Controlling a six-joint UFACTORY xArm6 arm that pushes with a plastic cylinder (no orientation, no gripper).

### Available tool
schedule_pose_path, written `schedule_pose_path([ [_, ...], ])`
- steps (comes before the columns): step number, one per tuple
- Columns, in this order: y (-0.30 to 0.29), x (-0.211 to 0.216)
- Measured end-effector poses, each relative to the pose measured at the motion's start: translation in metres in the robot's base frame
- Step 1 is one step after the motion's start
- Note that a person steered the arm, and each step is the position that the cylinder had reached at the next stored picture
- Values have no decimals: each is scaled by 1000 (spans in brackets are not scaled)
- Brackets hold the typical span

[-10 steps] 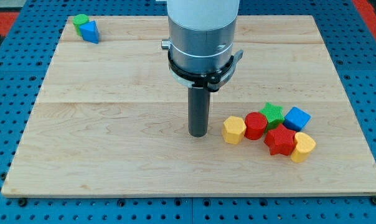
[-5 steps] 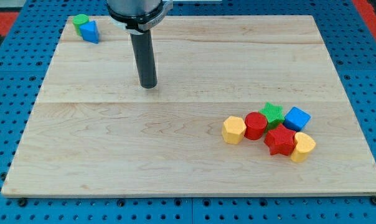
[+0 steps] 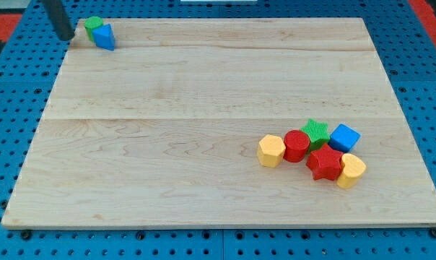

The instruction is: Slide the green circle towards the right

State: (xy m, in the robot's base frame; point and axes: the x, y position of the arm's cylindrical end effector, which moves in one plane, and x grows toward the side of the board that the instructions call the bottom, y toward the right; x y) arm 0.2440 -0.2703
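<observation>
The green circle (image 3: 94, 24) sits at the board's top left corner, touching a blue block (image 3: 105, 36) just to its lower right. My tip (image 3: 65, 37) is at the board's left edge, a short way to the left of the green circle and apart from it. Only the lower part of the dark rod shows.
A cluster lies at the lower right of the wooden board (image 3: 203, 130): a yellow block (image 3: 271, 151), a red cylinder (image 3: 297, 145), a green star (image 3: 315, 131), a blue cube (image 3: 343, 137), a red star (image 3: 325, 164) and a yellow heart (image 3: 351, 171).
My tip has travelled from the board's middle up and left to the top left corner, beside the green circle. No block has moved.
</observation>
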Motion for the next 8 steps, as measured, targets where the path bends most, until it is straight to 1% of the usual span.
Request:
schedule_pose_path([
  [1,61,1],
  [2,40,-21],
  [3,10,-52],
  [4,7,-53],
  [5,17,-52],
  [6,134,-40],
  [7,220,10],
  [8,213,67],
])
